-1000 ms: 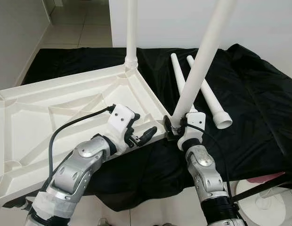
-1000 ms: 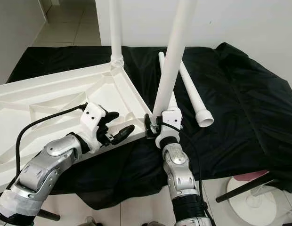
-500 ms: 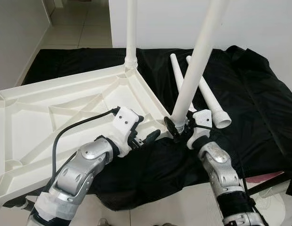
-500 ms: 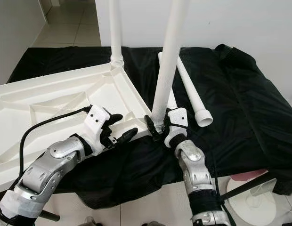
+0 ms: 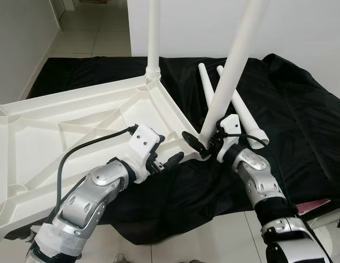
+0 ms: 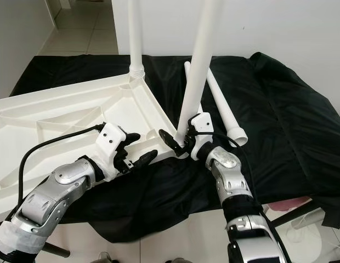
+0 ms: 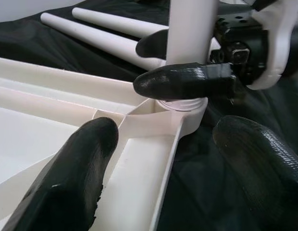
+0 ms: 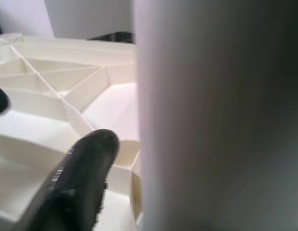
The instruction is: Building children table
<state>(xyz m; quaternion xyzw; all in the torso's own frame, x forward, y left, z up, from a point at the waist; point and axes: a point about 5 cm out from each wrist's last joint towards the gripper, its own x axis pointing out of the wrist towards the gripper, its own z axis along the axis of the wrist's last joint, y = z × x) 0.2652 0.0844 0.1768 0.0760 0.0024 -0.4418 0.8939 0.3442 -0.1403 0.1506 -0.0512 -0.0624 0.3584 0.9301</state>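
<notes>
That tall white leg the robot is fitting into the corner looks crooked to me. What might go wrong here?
The table leg in the right gripper leans away from upright while its base sits at the corner socket, so it may jam or seat crookedly. The upside-down tabletop overhangs the black cloth, and the left gripper is open at its rim, so a hard push could shift it. The two loose legs might roll.

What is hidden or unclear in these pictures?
- Top ends of the standing leg and the held leg: cut off by the upper edge, eye views.
- Thread of the corner socket: hidden by the right pincer, left wrist view.
- Held leg: blurred, too near, right wrist view.
</notes>
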